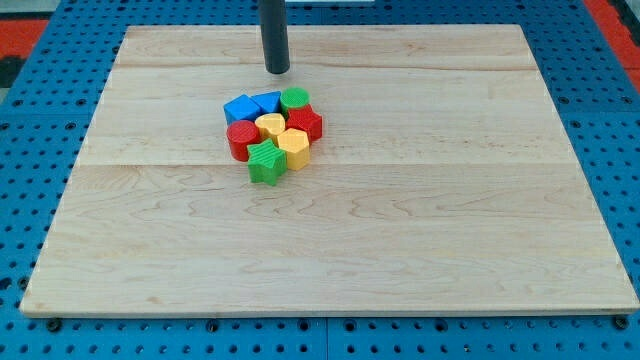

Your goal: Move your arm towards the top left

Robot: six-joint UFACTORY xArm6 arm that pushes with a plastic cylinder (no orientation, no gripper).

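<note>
My tip [277, 71] is the lower end of a dark rod that comes down from the view's top edge. It rests on the wooden board [450, 200], a short way above a tight cluster of blocks and apart from them. The cluster holds a blue cube [239, 108], a second blue block [267, 101], a green cylinder [294, 98], a red star, a red cylinder [241, 139], a yellow block [270, 125], a yellow hexagonal block [293, 146] and a green star [265, 161]. The blocks touch one another.
The board lies on a blue perforated base [30, 150] that shows on all sides. Red patches show at the view's top left corner [20, 35] and top right corner [615, 20].
</note>
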